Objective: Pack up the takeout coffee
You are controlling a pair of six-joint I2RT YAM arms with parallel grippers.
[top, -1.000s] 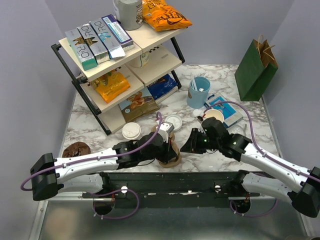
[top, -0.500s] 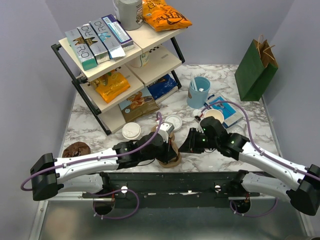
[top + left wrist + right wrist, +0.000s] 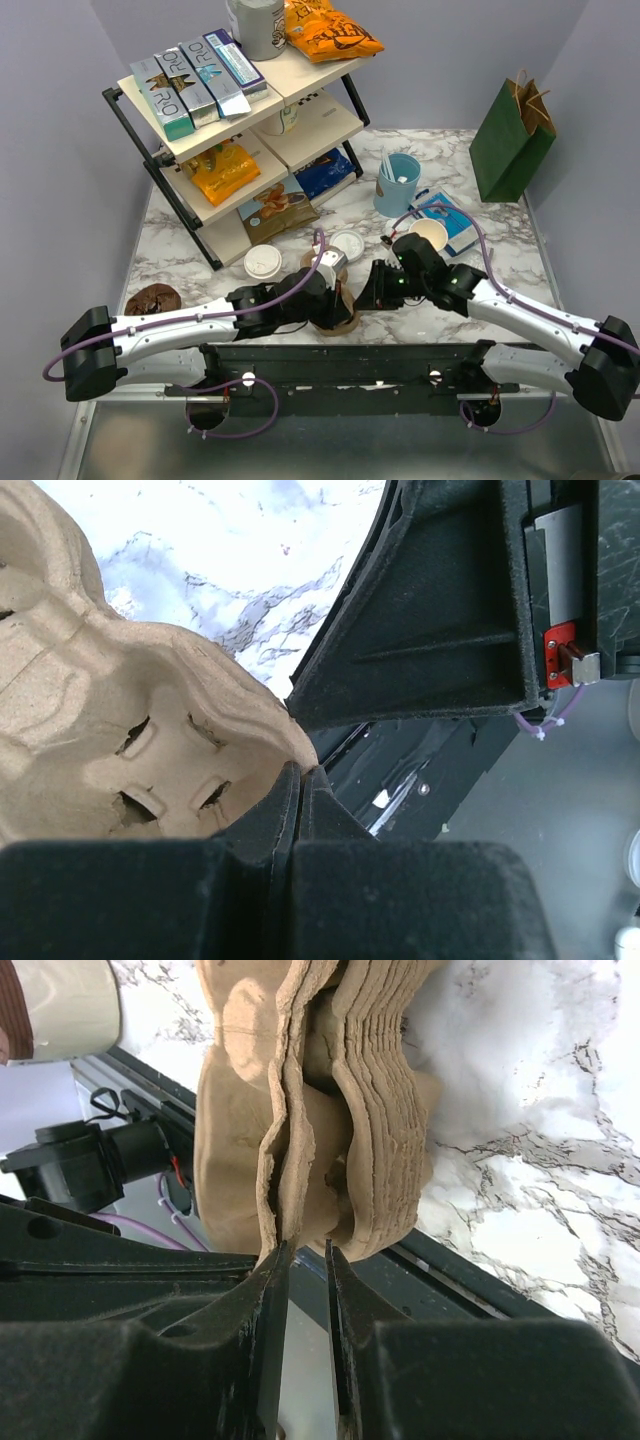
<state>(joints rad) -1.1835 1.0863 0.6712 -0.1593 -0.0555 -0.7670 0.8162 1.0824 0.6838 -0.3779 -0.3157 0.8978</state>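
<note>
A stack of brown pulp cup carriers stands near the table's front edge. My left gripper is shut on the rim of the top carrier, its jaws pressed together. My right gripper comes in from the right. Its jaws stand a narrow gap apart, tips just touching the edge of the carrier stack, with nothing between them. The takeout coffee, a cream cup under a white lid, stands left of the carriers, apart from both grippers. A cream cup wall shows beyond the stack.
A second white lid lies just behind the carriers. An open cream cup, a light blue cup with white sticks and a blue packet are at the right. A green paper bag stands back right, a snack shelf back left, a cookie front left.
My right gripper has slid left towards the carrier stack, closing the gap to it. The left gripper and the carrier it holds have barely moved.
</note>
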